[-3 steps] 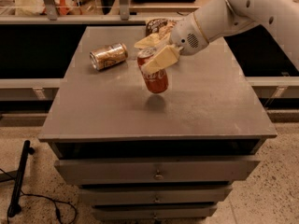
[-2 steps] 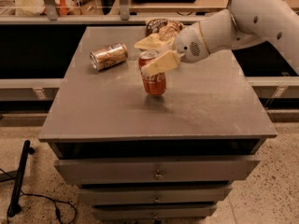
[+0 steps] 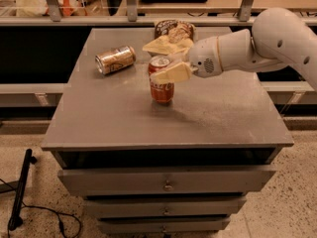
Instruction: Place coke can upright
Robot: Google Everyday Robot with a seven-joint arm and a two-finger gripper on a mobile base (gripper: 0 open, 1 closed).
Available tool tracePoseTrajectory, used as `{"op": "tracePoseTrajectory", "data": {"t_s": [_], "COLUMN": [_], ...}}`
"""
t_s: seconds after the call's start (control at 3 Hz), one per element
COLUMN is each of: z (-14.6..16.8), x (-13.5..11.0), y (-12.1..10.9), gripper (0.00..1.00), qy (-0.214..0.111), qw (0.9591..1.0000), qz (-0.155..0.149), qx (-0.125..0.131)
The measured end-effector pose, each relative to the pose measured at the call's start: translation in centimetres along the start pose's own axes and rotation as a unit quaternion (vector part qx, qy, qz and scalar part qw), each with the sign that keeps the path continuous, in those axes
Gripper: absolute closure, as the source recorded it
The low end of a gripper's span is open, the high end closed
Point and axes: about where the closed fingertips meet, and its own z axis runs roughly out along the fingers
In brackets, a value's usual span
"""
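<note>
The red coke can (image 3: 162, 86) stands upright on the grey table top (image 3: 208, 113), near its middle. My gripper (image 3: 151, 62) reaches in from the right on the white arm (image 3: 257, 46) and sits around the can's top. One tan finger (image 3: 166, 45) is behind the can and the other finger (image 3: 174, 74) is in front of its upper right side. The fingers are closed around the can, so the gripper is shut.
A brown-and-tan can (image 3: 115, 59) lies on its side at the table's back left. A brown snack bag (image 3: 174, 29) sits at the back edge behind the gripper. Drawers (image 3: 168, 182) are under the table top. A black cable (image 3: 22, 187) runs on the floor at left.
The coke can came down from just above the table to stand on it. The fingers have stayed closed around the can.
</note>
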Motion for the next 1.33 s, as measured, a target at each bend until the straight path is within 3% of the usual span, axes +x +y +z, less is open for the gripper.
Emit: {"op": "tracePoseTrajectory", "data": {"t_s": [0.67, 1.0, 1.33], "z": [0.24, 0.24, 0.3], "x": [0.48, 0.66, 0.7], "y": [0.47, 0.65, 0.8], "gripper": [1.0, 0.83, 0.59], "qy": [-0.008, -0.012, -0.009], "qw": [0.9997, 0.9995, 0.9994], "qz": [-0.021, -0.026, -0.03], "qx": [0.013, 0.015, 0.014]}}
